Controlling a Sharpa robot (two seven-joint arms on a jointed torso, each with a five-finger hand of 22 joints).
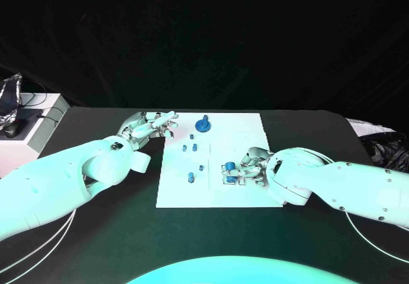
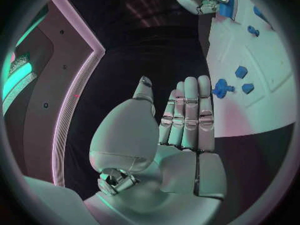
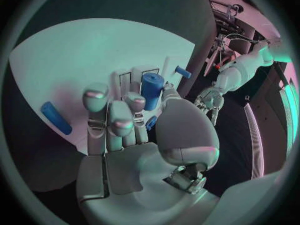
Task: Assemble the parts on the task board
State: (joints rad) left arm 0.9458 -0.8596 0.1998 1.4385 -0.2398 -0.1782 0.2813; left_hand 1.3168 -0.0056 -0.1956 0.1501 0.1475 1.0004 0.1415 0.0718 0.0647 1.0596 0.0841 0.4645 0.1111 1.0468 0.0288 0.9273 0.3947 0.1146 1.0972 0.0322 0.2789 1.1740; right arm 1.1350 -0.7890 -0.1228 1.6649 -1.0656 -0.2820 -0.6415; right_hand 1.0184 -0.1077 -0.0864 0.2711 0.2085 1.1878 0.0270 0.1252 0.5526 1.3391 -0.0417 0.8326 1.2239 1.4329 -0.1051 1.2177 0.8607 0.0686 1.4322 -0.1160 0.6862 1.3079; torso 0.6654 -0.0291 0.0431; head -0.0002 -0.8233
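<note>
The white board (image 1: 217, 195), flat and matte, lies mid-desk. The right hand (image 1: 244, 168) hovers over the board near its right edge, fingers closed around a smooth blue cylinder (image 3: 152, 90). The left hand (image 1: 153, 125) hovers at the board's far left corner, fingers straight and together, holding nothing. Small blue pegs (image 1: 192, 145) stand on the board's left half, with a round blue knob (image 1: 203, 125) near the far edge.
</note>
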